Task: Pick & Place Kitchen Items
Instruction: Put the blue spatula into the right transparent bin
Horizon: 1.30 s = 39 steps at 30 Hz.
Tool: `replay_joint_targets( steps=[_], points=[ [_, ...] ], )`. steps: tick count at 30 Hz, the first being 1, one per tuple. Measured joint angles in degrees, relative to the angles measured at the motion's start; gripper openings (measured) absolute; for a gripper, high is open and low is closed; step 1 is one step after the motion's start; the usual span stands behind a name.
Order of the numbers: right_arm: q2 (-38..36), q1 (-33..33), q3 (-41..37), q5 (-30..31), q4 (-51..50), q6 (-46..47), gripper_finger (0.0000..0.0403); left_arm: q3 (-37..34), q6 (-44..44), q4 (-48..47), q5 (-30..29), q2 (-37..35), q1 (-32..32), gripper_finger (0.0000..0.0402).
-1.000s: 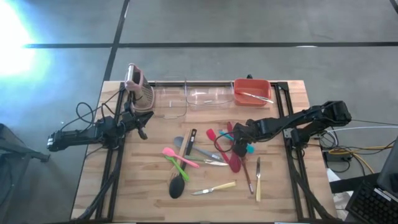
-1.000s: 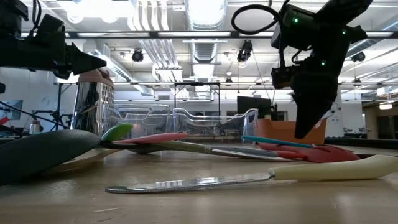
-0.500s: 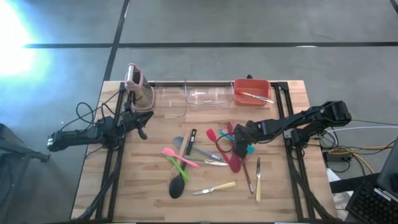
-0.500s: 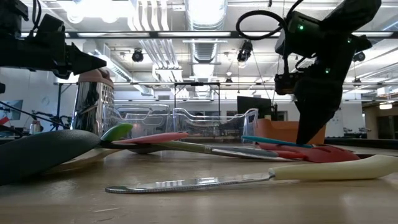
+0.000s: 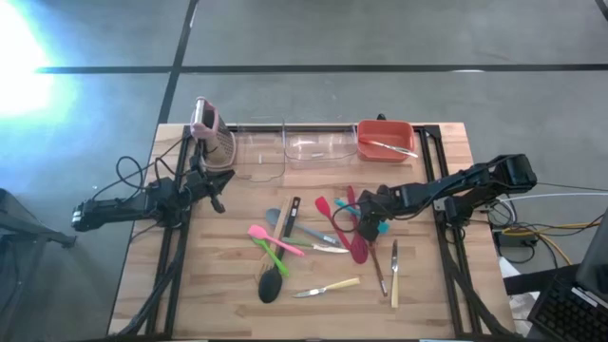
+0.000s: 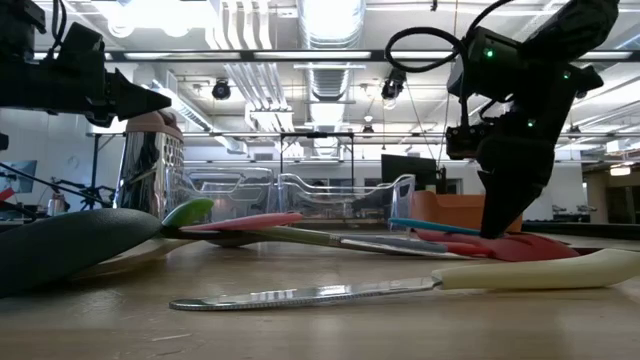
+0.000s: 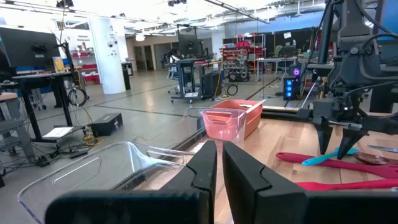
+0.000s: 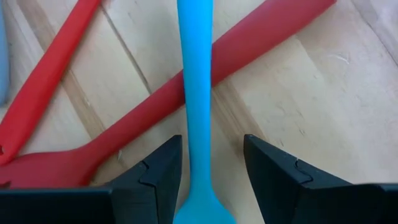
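My right gripper [image 8: 211, 142] is open and points down over a blue silicone utensil [image 8: 194, 93] among the kitchen items in the table's middle right [image 5: 378, 228]. Its two fingers stand on either side of the blue handle without touching it. The blue handle lies across a red spoon's handle [image 8: 249, 46]. More utensils lie around: a pink spatula [image 5: 266, 234], a green one [image 5: 272, 250], a black ladle [image 5: 271, 283] and a pale-handled knife [image 5: 329, 287]. My left gripper [image 5: 218, 199] is shut and empty at the table's left, above the wood.
A red-orange bin [image 5: 385, 140] with one utensil and clear bins [image 5: 318, 148] stand along the far edge. A pink-topped box grater stands at the far left, close to my left gripper. A second knife [image 5: 394, 275] lies near the right gripper.
My right gripper has gone down toward the blue utensil and a little toward the table's right edge, its fingers staying open. The utensils have kept their places.
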Motion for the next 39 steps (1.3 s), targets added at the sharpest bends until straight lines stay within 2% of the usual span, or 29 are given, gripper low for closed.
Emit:
replay_joint_targets(
  steps=[9, 13, 18, 29, 39],
  points=[
    [5.2, -0.37, 0.08, 1.24, 1.68, -0.05, 0.0117, 0.0, -0.01, 0.0, 0.0, 0.0, -0.01, 0.003],
    [6.03, -0.41, 0.58, 1.33, 2.05, -0.05, 0.008, 0.0, 0.0, 0.0, 0.0, -0.01, 0.0, 0.003],
    [3.59, -0.45, 0.46, 0.4, 1.88, -0.05, 0.0024, 0.0, -0.01, 0.0, 0.0, -0.01, 0.0, 0.003],
    [-0.21, -0.32, 1.87, -1.0, -6.79, -0.01, 0.0021, 0.0, 0.01, 0.0, 0.0, 0.01, 0.01, 0.003],
    [-0.22, -0.34, 10.69, 0.57, -18.21, -4.13, 0.0021, 0.0, 0.0, 0.0, -0.02, -0.01, 0.0, 0.003]
  ],
)
